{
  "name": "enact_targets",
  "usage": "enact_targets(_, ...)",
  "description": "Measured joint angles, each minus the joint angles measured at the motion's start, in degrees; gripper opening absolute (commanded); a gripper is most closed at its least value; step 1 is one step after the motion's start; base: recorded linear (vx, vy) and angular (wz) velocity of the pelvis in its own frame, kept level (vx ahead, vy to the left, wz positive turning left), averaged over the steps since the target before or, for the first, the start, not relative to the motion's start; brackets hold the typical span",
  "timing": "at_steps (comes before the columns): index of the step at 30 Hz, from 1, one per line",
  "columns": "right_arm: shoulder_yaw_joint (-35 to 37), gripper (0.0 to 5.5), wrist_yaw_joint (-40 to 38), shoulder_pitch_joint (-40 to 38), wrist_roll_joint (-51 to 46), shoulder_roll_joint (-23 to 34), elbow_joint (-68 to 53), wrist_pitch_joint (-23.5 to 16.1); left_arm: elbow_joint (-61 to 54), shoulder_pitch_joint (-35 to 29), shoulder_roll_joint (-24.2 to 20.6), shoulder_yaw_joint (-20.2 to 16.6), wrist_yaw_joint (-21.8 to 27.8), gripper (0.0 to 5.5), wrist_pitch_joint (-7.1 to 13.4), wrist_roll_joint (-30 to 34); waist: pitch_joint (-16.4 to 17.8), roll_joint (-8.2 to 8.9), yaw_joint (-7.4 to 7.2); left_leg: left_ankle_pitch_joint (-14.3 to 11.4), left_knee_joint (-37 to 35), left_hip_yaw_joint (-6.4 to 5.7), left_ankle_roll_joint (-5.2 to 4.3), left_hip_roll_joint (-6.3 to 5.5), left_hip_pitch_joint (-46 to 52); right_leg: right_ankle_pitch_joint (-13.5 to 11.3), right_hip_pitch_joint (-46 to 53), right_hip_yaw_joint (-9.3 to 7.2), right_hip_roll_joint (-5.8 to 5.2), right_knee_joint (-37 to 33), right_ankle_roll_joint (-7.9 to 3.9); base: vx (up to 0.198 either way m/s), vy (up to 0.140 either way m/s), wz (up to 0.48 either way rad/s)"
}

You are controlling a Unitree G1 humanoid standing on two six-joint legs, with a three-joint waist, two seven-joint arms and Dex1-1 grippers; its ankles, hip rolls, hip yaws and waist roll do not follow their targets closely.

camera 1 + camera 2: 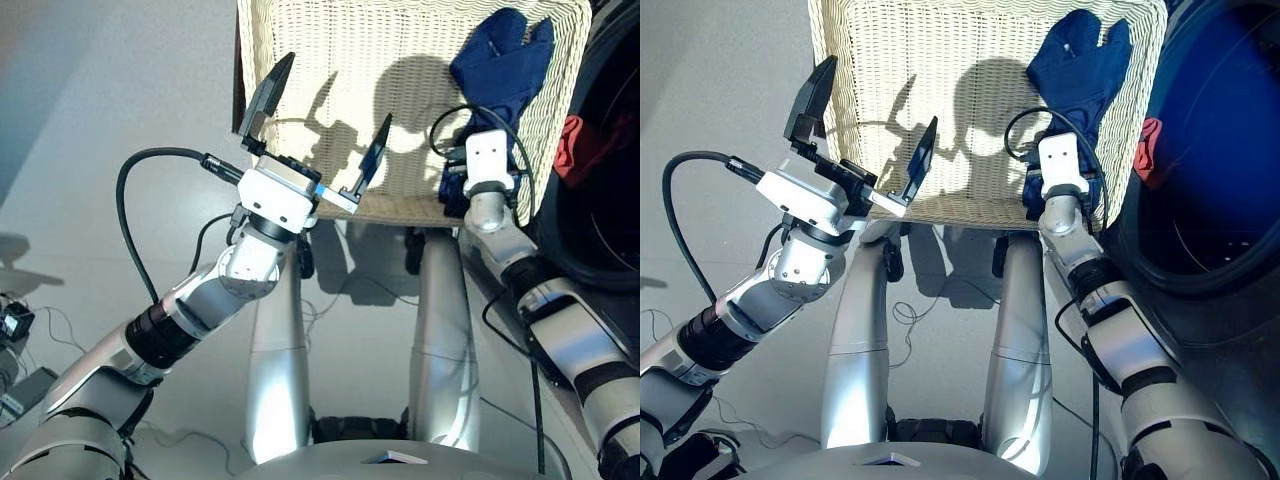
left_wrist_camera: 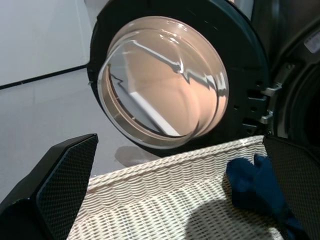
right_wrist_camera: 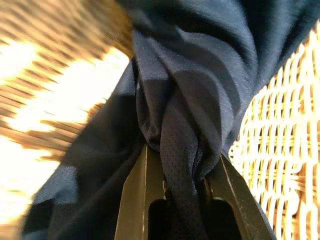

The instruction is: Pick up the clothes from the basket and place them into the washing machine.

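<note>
The right gripper (image 3: 182, 182) is clenched on a fold of the navy garment (image 1: 498, 70), at the basket's (image 1: 330, 60) three-o'clock side beside the washing machine (image 1: 1200, 180) — a thin pinch could slip during lifting. The left gripper (image 1: 315, 125) hangs released.

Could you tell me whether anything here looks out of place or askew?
Nothing stands out. The navy garment lies in the basket with the right hand shut on it, and the left hand is open.
</note>
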State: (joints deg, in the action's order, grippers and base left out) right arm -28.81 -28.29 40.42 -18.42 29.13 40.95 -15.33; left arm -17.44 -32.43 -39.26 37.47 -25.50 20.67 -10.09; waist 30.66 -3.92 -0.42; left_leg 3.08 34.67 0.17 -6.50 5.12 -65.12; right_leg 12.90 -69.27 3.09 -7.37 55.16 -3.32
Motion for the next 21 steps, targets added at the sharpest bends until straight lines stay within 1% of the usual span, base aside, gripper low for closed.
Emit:
enact_targets(2, 2.11, 0.0, 0.28, -3.81, -3.47, -0.12, -4.45, -1.03, 0.01, 0.56, -0.33, -0.4, 0.01, 5.5, -0.07, 0.2, 0.02, 0.09, -0.35, 0.13, -1.31, 0.03, 0.19, 0.03, 1.68, -0.13, 1.92, -0.26, -0.04, -1.62, -0.17, 0.0, 0.0, 0.0)
enact_targets(3, 3.18, 0.0, 0.29, -5.27, -5.06, -0.11, -6.62, -1.63, -0.01, 1.33, -0.6, -0.88, -0.03, 5.5, -0.07, 0.25, 0.0, 0.14, -0.25, 0.17, -1.92, 0.05, 0.24, 0.03, 2.34, -0.22, 2.78, -0.64, -0.08, -2.41, -0.27, 0.0, 0.0, 0.0)
enact_targets(4, 4.42, 0.0, 0.93, -6.98, -7.1, -0.26, -7.99, -2.69, 0.01, 1.85, -0.91, -1.43, -0.01, 5.5, -0.11, 0.46, 0.02, 0.24, -0.93, 0.2, -2.62, 0.05, 0.3, 0.05, 2.98, -0.34, 3.58, -0.78, -0.11, -3.24, -0.38, 0.0, 0.0, 0.0)
enact_targets(5, 6.43, 0.0, 1.66, -8.63, -9.8, -0.69, -9.73, -3.71, -0.03, 2.3, -1.26, -2.0, 0.0, 5.5, -0.12, 0.7, 0.02, 0.55, -1.27, 0.41, -3.58, 0.21, 0.58, 0.04, 3.73, -0.65, 4.25, -0.79, -0.11, -4.27, -0.5, 0.0, 0.0, 0.0)
enact_targets(6, 8.54, 0.0, 2.29, -9.82, -12.5, -1.3, -10.86, -4.85, -0.02, 2.61, -1.57, -2.28, 0.02, 5.5, -0.14, 0.75, 0.0, 0.85, -1.33, 0.48, -4.1, 0.31, 0.68, 0.05, 4.23, -0.88, 4.78, -0.79, -0.09, -4.98, -0.6, 0.0, 0.0, 0.0)
enact_targets(8, 12.17, 0.0, 3.8, -12.18, -19.7, -2.57, -12.79, -7.51, 0.0, 3.21, -1.97, -2.53, 0.11, 5.5, -0.22, 0.79, 0.03, 1.21, -1.98, 0.62, -5.45, 0.59, 0.87, 0.01, 5.47, -1.19, 6.09, -0.81, -0.04, -6.58, -0.87, 0.0, 0.0, 0.0)
enact_targets(11, 15.94, 0.0, 5.95, -13.39, -29.36, -4.64, -14.72, -10.49, 0.01, 4.42, -2.11, -3.17, 0.34, 5.5, -0.28, 0.78, 0.05, 1.51, -2.73, 0.81, -6.86, 1.16, 1.14, -0.04, 6.87, -1.68, 7.57, -0.64, 0.04, -8.49, -1.25, 0.0, 0.0, 0.0)
enact_targets(12, 18.28, 0.0, 6.68, -13.59, -31.83, -5.85, -15.56, -11.81, 0.01, 4.46, -2.12, -3.76, 0.46, 5.5, -0.29, 0.76, 0.05, 1.52, -2.74, 0.86, -7.08, 1.34, 1.22, -0.04, 7.05, -1.85, 7.73, -0.53, 0.02, -8.81, -1.37, 0.0, 0.0, 0.0)
enact_targets(14, 20.42, 0.0, 7.1, -13.26, -35.5, -6.23, -15.99, -13.89, 0.0, 4.33, -2.15, -5.21, 0.66, 5.5, -0.28, 0.72, 0.05, 1.54, -2.73, 0.85, -7.05, 1.47, 1.22, -0.06, 7.04, -1.96, 7.77, -0.41, 0.03, -8.97, -1.48, 0.0, 0.0, 0.0)
enact_targets(16, 22.64, 0.0, 6.62, -12.05, -37.72, -6.14, -15.47, -14.83, 0.0, 4.56, -2.34, -6.18, 0.68, 5.5, -0.28, 0.71, 0.06, 1.58, -2.56, 0.85, -7.0, 1.4, 1.23, -0.06, 7.03, -1.97, 7.84, -0.47, 0.01, -8.98, -1.49, 0.0, 0.0, 0.0)
enact_targets(19, 25.56, 0.0, 4.73, -8.38, -39.3, -4.98, -10.62, -16.43, 0.0, 5.02, -3.22, -6.56, 0.75, 5.5, -0.28, 0.55, 0.06, 1.61, -2.59, 0.74, -6.62, 1.34, 1.45, -0.05, 6.88, -2.08, 7.85, -0.48, -0.04, -8.93, -1.55, 0.0, 0.0, 0.0)
enact_targets(21, 26.76, 0.0, 4.1, -5.2, -39.42, -3.25, -4.86, -16.47, -0.1, 5.29, -3.2, -6.55, 0.84, 5.5, -0.27, -0.13, 0.05, 1.63, -2.5, 0.73, -6.44, 1.32, 1.52, -0.09, 6.76, -2.15, 7.85, -0.46, -0.02, -8.94, -1.63, 0.0, 0.0, 0.0)
